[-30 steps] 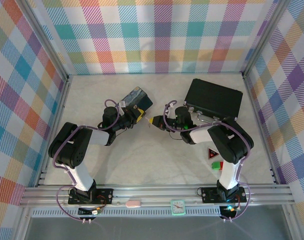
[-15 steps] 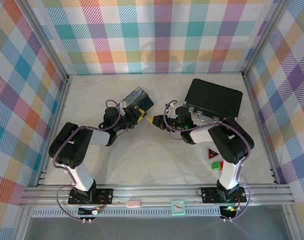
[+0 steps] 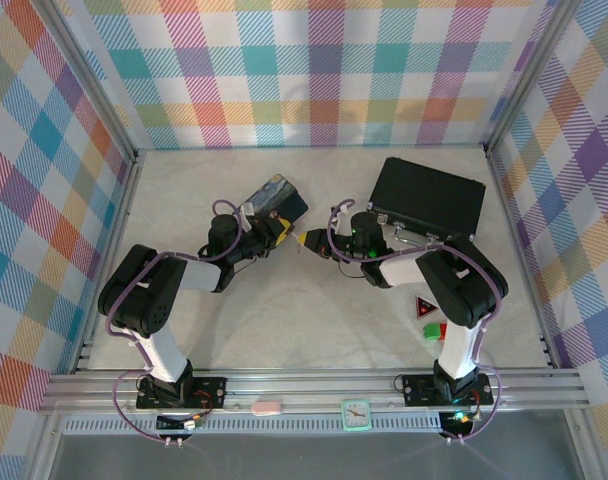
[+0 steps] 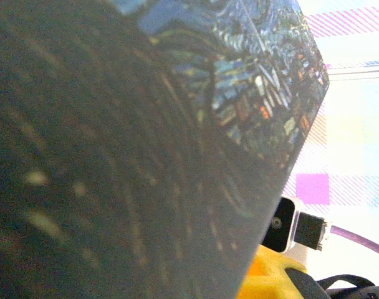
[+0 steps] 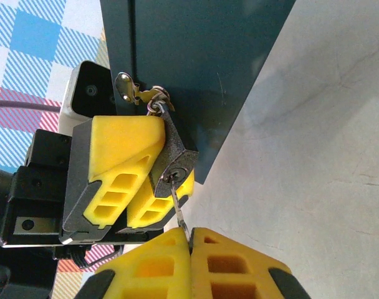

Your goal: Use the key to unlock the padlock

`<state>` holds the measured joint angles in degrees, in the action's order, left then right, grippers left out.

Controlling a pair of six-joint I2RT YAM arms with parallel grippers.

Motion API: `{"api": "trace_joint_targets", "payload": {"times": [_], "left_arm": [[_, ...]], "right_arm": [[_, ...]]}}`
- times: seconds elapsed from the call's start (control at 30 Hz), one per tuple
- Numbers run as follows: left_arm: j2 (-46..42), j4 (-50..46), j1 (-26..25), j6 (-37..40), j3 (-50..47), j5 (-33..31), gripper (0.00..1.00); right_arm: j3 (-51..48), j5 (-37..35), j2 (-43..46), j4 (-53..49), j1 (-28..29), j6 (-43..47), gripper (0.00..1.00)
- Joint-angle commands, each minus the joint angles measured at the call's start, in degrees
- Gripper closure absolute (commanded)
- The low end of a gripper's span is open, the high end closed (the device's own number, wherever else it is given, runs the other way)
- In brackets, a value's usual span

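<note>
Pinches the thin silver-grey metal key (image 5: 180, 212) in the right claw (image 5: 191, 240), yellow fingers closed tight on its shaft. Has the key tip seated in the keyhole of the small dark-bodied padlock (image 5: 172, 159). Clamps that padlock in the left claw (image 3: 275, 229), hanging from the brass-coloured hasp (image 5: 136, 93) of the dark painted tin (image 5: 196, 56), above the pale bench (image 5: 314, 156).

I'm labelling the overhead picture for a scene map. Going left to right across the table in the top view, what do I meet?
painted tin → right gripper → black case. The left gripper overlaps the tin, so it is left out.
</note>
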<state>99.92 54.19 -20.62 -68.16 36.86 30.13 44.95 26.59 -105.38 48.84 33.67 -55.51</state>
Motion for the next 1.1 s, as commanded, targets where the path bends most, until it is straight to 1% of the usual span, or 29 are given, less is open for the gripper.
{"api": "trace_joint_targets", "payload": {"times": [0.0,0.17,0.37,0.43,0.57,0.63,0.73,0.83,0.93,0.97,1.07], "left_arm": [[0.0,3.1,-1.9,-0.8,0.2,1.2,1.00],[-0.7,3.6,-3.7,-2.7,0.2,1.3,1.00],[-1.6,3.0,-4.9,-3.0,0.4,1.0,1.00],[-1.7,2.8,-5.0,-2.9,0.4,0.7,1.00],[-1.5,2.5,-5.0,-2.6,0.6,0.6,1.00],[-1.2,2.5,-5.0,-2.2,0.8,0.7,1.00],[-0.9,2.0,-5.0,-1.5,1.2,1.0,1.00],[-0.8,1.5,-5.0,-0.6,1.3,1.7,1.00],[-1.0,0.3,-5.0,0.5,1.5,2.8,1.00],[-1.3,-0.3,-5.0,0.9,1.6,3.2,1.00],[-2.4,-2.6,-5.0,2.2,1.6,3.5,1.00]], "right_arm": [[3.2,0.1,-1.4,3.6,-0.1,-0.7,1.00],[4.7,-0.6,-2.7,3.7,-0.3,-2.4,1.00],[6.4,2.6,-3.6,4.1,-1.1,-11.7,1.00],[6.5,3.6,-3.1,4.8,-1.5,-13.0,1.00],[8.7,7.0,-2.7,1.2,-1.6,-15.3,1.00],[9.4,8.8,-3.0,1.1,-1.6,-17.7,1.00],[9.5,9.8,-2.7,0.8,-1.7,-20.0,1.00],[10.4,9.9,-1.2,-4.8,-1.9,-15.5,1.00],[12.4,9.7,0.6,-12.2,-1.8,-6.5,1.00],[12.9,9.2,1.0,-16.0,-1.8,-3.7,1.00],[14.5,6.4,2.5,-23.9,-1.8,3.2,1.00]]}}
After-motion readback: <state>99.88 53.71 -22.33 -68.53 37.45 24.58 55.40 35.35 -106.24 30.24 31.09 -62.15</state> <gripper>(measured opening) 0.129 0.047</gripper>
